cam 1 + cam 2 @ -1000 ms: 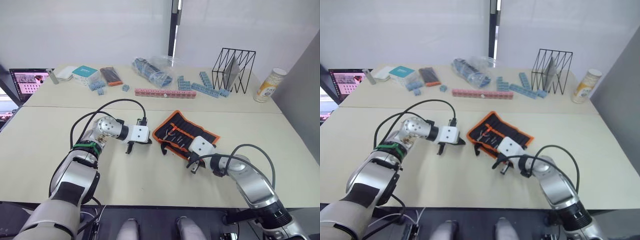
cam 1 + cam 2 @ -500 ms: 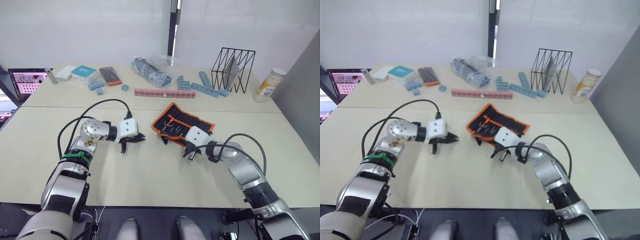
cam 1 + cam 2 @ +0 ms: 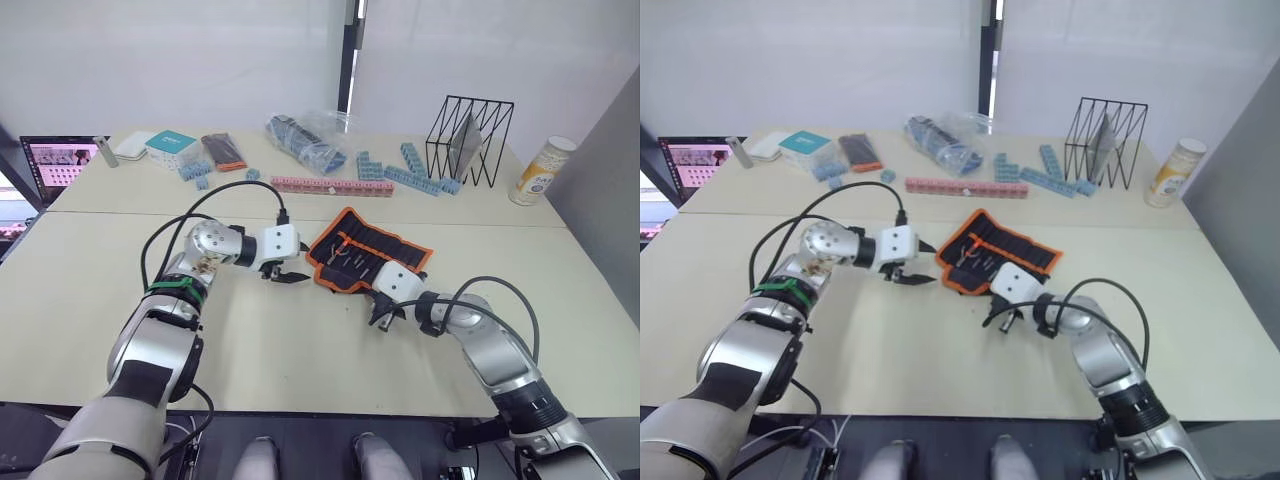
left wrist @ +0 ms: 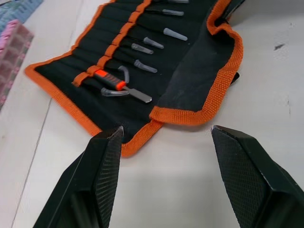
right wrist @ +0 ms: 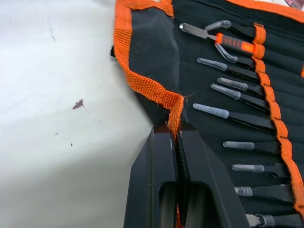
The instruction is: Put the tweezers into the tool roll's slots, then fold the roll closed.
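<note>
The right claw (image 5: 175, 142) is clamped on the orange-trimmed near edge of the tool roll (image 3: 368, 250), its 2 black fingers pressed together with the trim pinched between them. The left claw (image 4: 166, 142) sits low over the worktop (image 3: 300, 340) just left of the roll, its 2 fingers (image 4: 107, 156) spread wide and holding nothing; the roll's left corner lies between and just beyond the fingertips.

The tool roll lies open near the middle of the worktop, slanted, with its inner face up. A flap along its near side is folded over onto the inner face. The tweezers (image 5: 228, 114) are seated in the slots (image 4: 118, 33), their capped tips pointing toward the near flap in a row. Beside them at the roll's left end sits a tool with an orange handle (image 4: 107, 76).

Far on the worktop are a row of pink blocks (image 3: 330, 185), scattered blue blocks (image 3: 405, 170), a black wire rack (image 3: 468, 140), a teal box (image 3: 170, 147) and a laptop (image 3: 60, 165) at the far left.
</note>
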Controlling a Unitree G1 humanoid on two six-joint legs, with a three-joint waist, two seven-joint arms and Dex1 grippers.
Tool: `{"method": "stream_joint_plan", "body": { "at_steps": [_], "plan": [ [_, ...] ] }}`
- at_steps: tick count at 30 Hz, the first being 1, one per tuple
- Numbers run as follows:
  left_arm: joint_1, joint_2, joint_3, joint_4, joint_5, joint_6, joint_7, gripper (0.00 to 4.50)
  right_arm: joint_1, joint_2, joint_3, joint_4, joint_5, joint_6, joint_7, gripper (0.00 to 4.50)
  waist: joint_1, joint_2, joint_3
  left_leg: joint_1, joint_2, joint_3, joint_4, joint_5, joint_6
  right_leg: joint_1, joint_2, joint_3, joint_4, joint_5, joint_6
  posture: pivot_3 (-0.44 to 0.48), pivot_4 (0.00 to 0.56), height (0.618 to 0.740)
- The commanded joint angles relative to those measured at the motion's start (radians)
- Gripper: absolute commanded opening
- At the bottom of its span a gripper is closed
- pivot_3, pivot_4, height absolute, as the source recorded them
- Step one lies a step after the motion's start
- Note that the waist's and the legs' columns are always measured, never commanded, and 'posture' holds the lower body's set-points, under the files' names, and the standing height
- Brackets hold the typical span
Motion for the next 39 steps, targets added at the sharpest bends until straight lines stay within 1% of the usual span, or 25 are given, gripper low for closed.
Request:
{"method": "stream_joint_plan", "body": {
  "at_steps": [1,5,10,11,15,17,22,25,31,32,36,39],
  "plan": [
    [-0.047,-0.017,-0.042,0.027,0.071,-0.074,0.085,3.15,0.012,-0.007,-0.031,-0.05,0.003,0.013,-0.012,0.0,0.0,0.0,0.0,0.0,0.0,0.0,0.0,0.0,0.0,0.0,0.0,0.0,0.0,0.0,0.0,0.0,0.15,0.74],
    [-0.065,-0.034,-0.089,0.061,0.14,-0.117,0.152,3.15,0.026,-0.005,-0.033,-0.067,0.004,0.027,-0.019,0.0,-0.001,0.0,0.0,0.0,0.0,0.0,0.0,0.0,0.0,0.0,0.0,0.0,0.0,0.0,0.0,0.0,0.15,0.74],
    [-0.094,-0.075,-0.077,0.091,0.14,-0.11,0.198,3.15,0.036,-0.013,-0.026,-0.065,-0.009,0.028,-0.024,0.0,0.003,0.0,0.0,0.0,0.0,0.0,0.0,0.0,0.0,0.0,0.0,0.0,0.0,0.0,0.0,0.0,0.15,0.74],
    [-0.096,-0.083,-0.079,0.095,0.142,-0.116,0.19,3.15,0.037,-0.013,-0.027,-0.067,-0.008,0.03,-0.024,0.0,0.002,0.0,0.0,0.0,0.0,0.0,0.001,0.0,0.0,0.0,0.0,0.0,0.0,0.0,0.0,0.0,0.15,0.74],
    [-0.09,-0.101,-0.066,0.097,0.111,-0.122,0.07,3.15,0.037,-0.015,-0.029,-0.07,-0.007,0.035,-0.027,0.0,0.002,0.0,0.0,0.0,0.0,0.0,0.0,0.0,0.0,0.0,0.0,0.0,0.0,0.0,0.0,0.0,0.15,0.74],
    [-0.089,-0.105,-0.067,0.1,0.113,-0.113,0.047,3.15,0.035,-0.016,-0.03,-0.066,-0.007,0.035,-0.027,0.0,0.0,0.0,0.0,0.0,0.0,0.0,0.0,0.0,0.0,0.0,0.0,0.0,0.0,0.0,0.0,0.0,0.15,0.74],
    [-0.098,-0.124,-0.076,0.11,0.132,-0.089,0.087,3.15,0.022,-0.012,-0.023,-0.053,-0.01,0.032,-0.028,0.0,0.0,0.0,0.0,0.0,0.0,0.0,0.0,0.0,0.0,0.0,0.0,0.0,0.0,0.0,0.0,0.0,0.15,0.74],
    [-0.099,-0.14,-0.052,0.109,0.1,-0.072,0.052,3.15,0.02,-0.012,-0.022,-0.049,-0.011,0.031,-0.027,0.0,0.0,0.0,0.0,0.0,0.0,0.0,0.001,0.0,0.0,0.001,0.0,0.0,0.0,0.0,0.0,0.0,0.15,0.74],
    [-0.085,-0.161,0.012,0.091,0.005,-0.013,-0.133,3.15,0.025,-0.015,-0.024,-0.052,-0.013,0.034,-0.03,0.0,-0.002,0.0,0.0,0.0,0.0,0.0,0.0,0.0,0.0,0.0,0.0,0.0,0.0,0.0,0.0,0.0,0.15,0.74],
    [-0.084,-0.16,0.014,0.088,0.005,-0.012,-0.137,3.15,0.026,-0.015,-0.024,-0.051,-0.013,0.034,-0.03,0.0,-0.002,0.0,0.0,0.0,0.0,0.0,0.0,0.0,0.0,0.0,0.0,0.0,0.0,0.0,0.0,0.0,0.15,0.74],
    [-0.083,-0.147,-0.003,0.088,0.042,-0.038,-0.078,3.15,0.025,-0.016,-0.023,-0.049,-0.014,0.034,-0.03,0.0,-0.002,0.0,0.0,0.0,0.0,0.0,0.0,0.0,0.0,0.0,0.0,0.0,0.0,0.0,0.0,0.0,0.15,0.74],
    [-0.08,-0.15,0.008,0.089,0.028,-0.021,-0.094,3.15,0.022,-0.014,-0.021,-0.045,-0.016,0.033,-0.029,0.0,-0.001,0.0,0.0,0.0,0.0,0.0,0.0,0.0,0.0,0.0,0.0,0.0,0.0,0.0,0.0,0.0,0.15,0.74]
  ]
}}
